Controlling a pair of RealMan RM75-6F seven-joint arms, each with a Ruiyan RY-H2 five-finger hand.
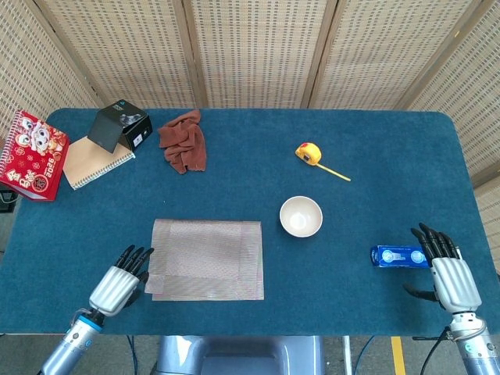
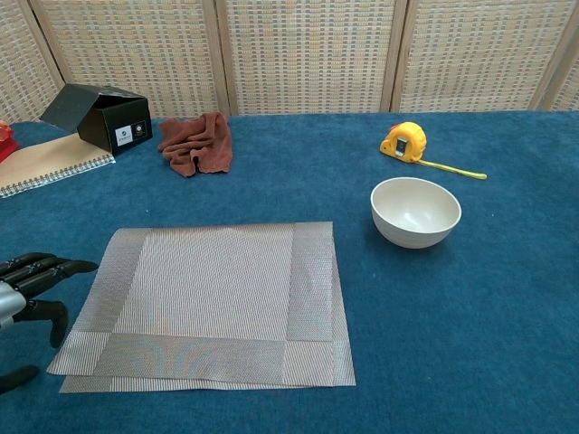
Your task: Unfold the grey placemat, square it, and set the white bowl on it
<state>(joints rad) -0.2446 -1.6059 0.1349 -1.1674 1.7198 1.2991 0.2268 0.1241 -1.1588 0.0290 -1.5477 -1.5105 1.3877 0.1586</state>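
Observation:
The grey placemat (image 1: pixel 208 259) (image 2: pixel 215 303) lies folded flat near the table's front, two layers showing at its front and right edges. The white bowl (image 1: pixel 301 216) (image 2: pixel 415 211) stands upright and empty on the blue cloth, to the right of the mat and apart from it. My left hand (image 1: pixel 121 283) (image 2: pixel 27 285) rests just off the mat's left edge, fingers spread, holding nothing. My right hand (image 1: pixel 448 269) is at the front right corner, fingers apart and empty, beside a blue packet.
A blue packet (image 1: pixel 397 255) lies next to my right hand. A yellow tape measure (image 1: pixel 309 152) (image 2: pixel 403 141) sits behind the bowl. At the back left are a brown rag (image 1: pixel 183 141), a black box (image 1: pixel 119 125), a spiral notebook (image 1: pixel 91 164) and a red book (image 1: pixel 33 154).

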